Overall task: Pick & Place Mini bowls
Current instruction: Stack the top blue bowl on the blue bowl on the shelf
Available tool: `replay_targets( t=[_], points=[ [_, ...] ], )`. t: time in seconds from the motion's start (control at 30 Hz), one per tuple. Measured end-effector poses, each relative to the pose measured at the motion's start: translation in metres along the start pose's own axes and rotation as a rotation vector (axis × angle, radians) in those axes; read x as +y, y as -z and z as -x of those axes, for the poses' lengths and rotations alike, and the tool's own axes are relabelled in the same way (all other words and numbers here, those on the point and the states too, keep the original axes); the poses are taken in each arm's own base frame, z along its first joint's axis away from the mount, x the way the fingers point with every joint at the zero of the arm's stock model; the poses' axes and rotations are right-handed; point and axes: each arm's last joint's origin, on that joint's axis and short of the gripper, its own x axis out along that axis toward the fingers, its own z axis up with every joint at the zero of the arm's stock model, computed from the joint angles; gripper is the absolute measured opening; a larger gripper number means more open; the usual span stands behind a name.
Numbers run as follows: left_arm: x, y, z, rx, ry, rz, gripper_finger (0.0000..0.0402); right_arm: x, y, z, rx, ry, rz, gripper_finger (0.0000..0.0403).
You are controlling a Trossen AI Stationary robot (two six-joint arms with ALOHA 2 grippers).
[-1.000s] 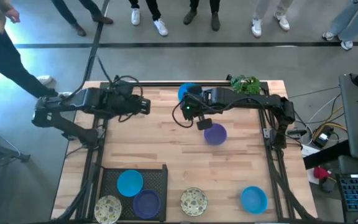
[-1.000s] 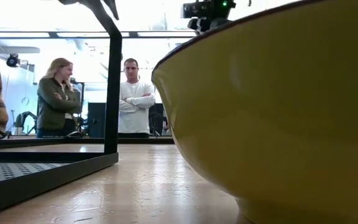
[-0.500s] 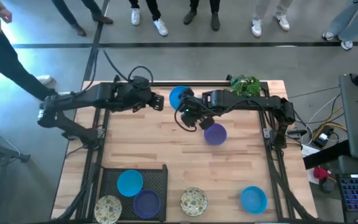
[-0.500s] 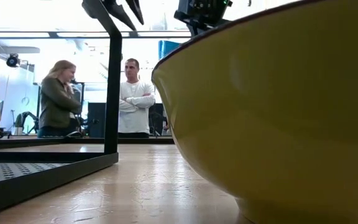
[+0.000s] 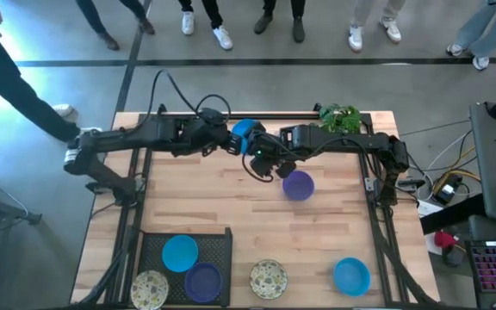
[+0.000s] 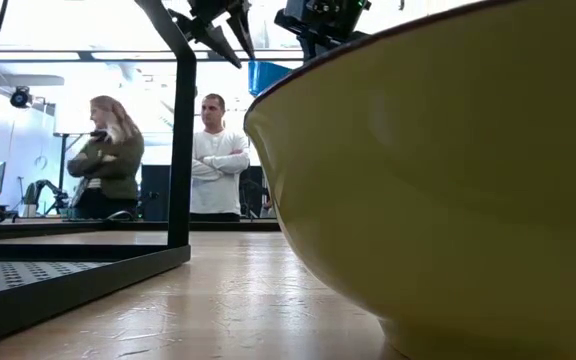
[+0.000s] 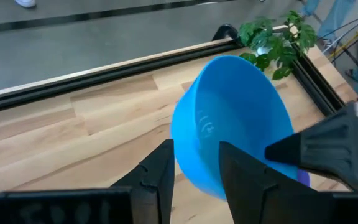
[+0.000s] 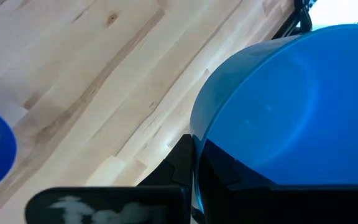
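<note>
Two arms: both meet over the far middle of the desk (image 5: 231,207).
Right pincer (image 5: 255,155): fingers together, pinching the rim of the held blue bowl (image 5: 244,132), lifted and tilted on edge.
Left pincer (image 5: 229,138): fingers apart, straddling that bowl's rim (a second ago it hung back a little short of the bowl).
Purple bowl (image 5: 298,185): unmoved on the desk, just beside the right arm.
Other bowls: three in the black tray (image 5: 218,245), two on the near desk.

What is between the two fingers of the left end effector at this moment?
The rim of the blue bowl stands between the left end effector's open fingers, seen in the left wrist view. The right end effector is shut on that bowl.
</note>
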Motion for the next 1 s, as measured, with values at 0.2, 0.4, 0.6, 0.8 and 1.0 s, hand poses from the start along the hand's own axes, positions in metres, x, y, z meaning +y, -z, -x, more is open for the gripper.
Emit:
replay_targets(
  t=[0.2,0.4,0.6,0.8,1.0],
  points=[
    [0.002,-0.002,-0.006,0.016,-0.002,0.008,0.0117,-0.001,0.0,0.0,-0.004,0.007,0.001,0.0008],
    [0.002,-0.002,-0.013,0.023,-0.017,-0.057,0.0117,-0.001,-0.001,0.0,-0.007,0.009,0.01,0.0008],
    [0.001,-0.001,-0.024,0.071,-0.009,-0.075,0.0117,-0.001,-0.001,0.0,-0.015,0.009,0.017,0.0008],
    [0.001,0.0,-0.03,0.076,-0.025,-0.078,0.0108,-0.003,-0.001,0.002,-0.019,0.013,0.012,0.0008],
    [0.002,-0.002,-0.031,0.07,-0.035,-0.088,0.0042,-0.004,-0.001,0.003,-0.021,0.015,0.004,0.0008]
  ],
)
